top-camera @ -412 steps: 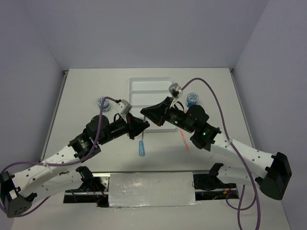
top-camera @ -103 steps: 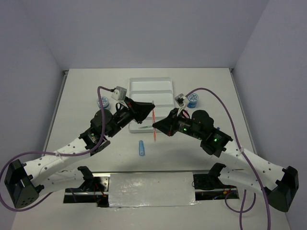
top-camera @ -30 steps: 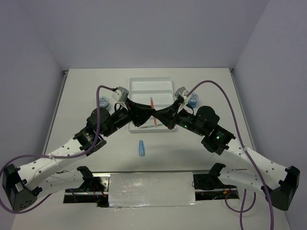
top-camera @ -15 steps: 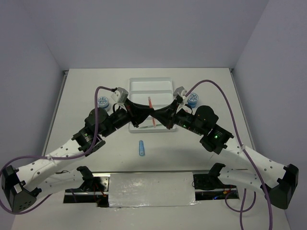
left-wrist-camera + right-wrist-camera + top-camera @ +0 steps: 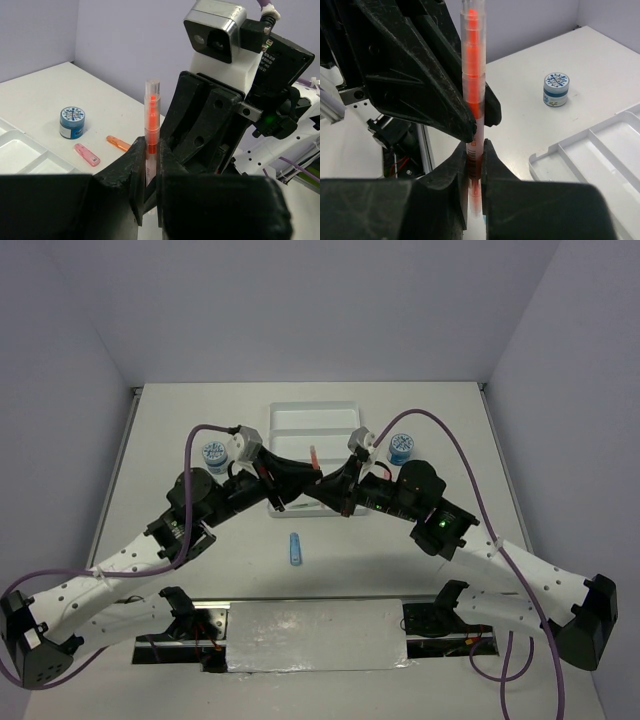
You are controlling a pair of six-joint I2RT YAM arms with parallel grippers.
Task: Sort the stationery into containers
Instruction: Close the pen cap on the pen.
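Observation:
An orange pen [image 5: 313, 455] stands upright above the near edge of the white divided tray [image 5: 330, 420]. My left gripper [image 5: 303, 483] and my right gripper [image 5: 324, 485] meet on it from either side. In the left wrist view the left gripper [image 5: 151, 150] is shut on the pen [image 5: 151, 112]. The right wrist view has the right gripper [image 5: 475, 152] shut on the pen's lower part [image 5: 471, 85], with the left fingers [image 5: 435, 95] just above. A blue stick [image 5: 295, 547] lies on the table in front of the tray.
Two blue-white tubs [image 5: 213, 454] [image 5: 402, 447] stand on either side of the tray. Near the right tub [image 5: 72, 120] lie a pink stick [image 5: 87, 154] and an orange stick [image 5: 118, 143]. The tray's end [image 5: 590, 150] is to the right of the right gripper.
The right gripper has closed on the pen that the left gripper holds. The left gripper has risen, and the right gripper has shifted a little toward the near side.

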